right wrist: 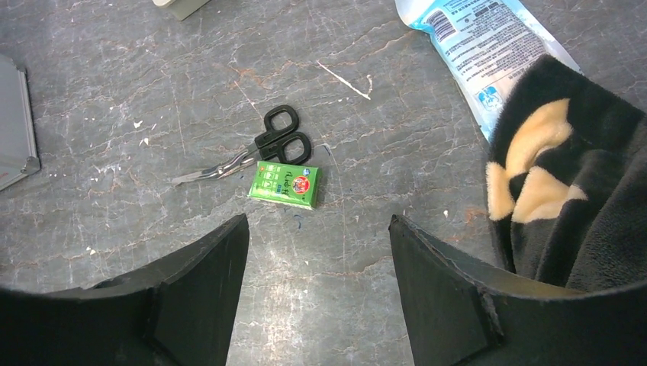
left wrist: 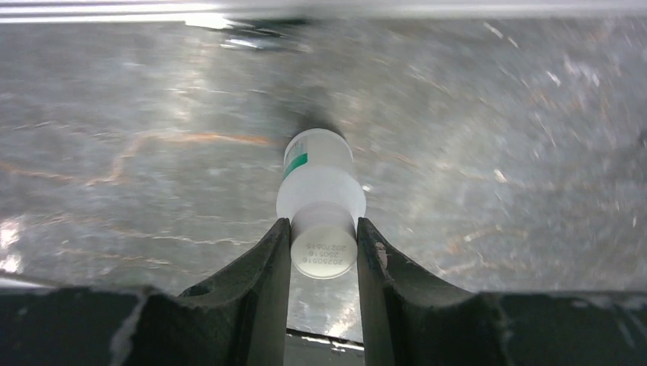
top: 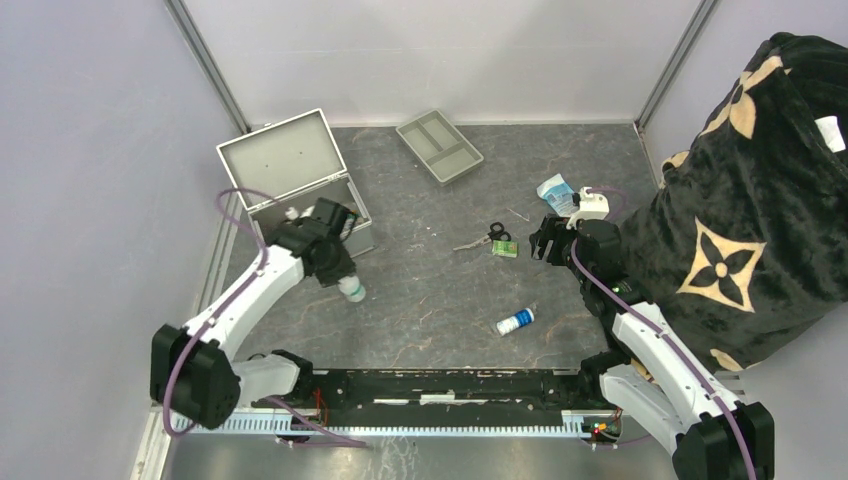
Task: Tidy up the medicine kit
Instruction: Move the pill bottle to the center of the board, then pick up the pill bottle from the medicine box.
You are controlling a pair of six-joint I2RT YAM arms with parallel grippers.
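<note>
grey counter (top: 430, 290) holds the medicine kit (top: 283, 160), lid open, at ten o'clock; left pincer (left wrist: 323, 229) beside it grips a white bottle (left wrist: 320, 171), likely for packing, while right pincer (right wrist: 317, 221) gapes wide at three.

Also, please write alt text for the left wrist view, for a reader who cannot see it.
The left gripper is shut on the end of a small white bottle with a green label band, which points away from the camera. Behind it lies the grey marbled table, slightly blurred.
</note>
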